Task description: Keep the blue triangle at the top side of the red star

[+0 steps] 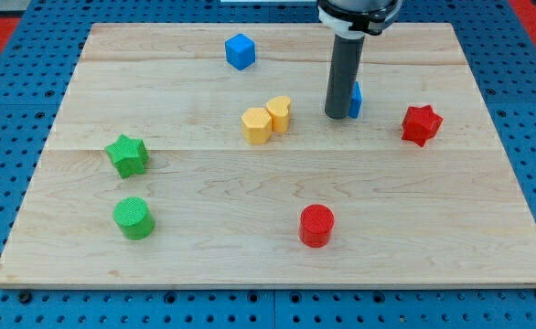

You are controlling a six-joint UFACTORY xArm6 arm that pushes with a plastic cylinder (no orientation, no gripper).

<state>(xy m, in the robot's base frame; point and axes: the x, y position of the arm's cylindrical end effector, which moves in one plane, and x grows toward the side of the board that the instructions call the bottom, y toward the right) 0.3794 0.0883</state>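
Right now my tip (338,116) sits touching the blue triangle (355,99), which peeks out on the rod's right, mostly hidden. Red star (422,124) lies further right and slightly lower on the desk (204,183). No claw here, so no state to give. Next push likely rightward and up.

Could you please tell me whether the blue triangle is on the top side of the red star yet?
Not yet. The blue triangle sits left of the red star, only slightly higher, mostly hidden behind my tip.
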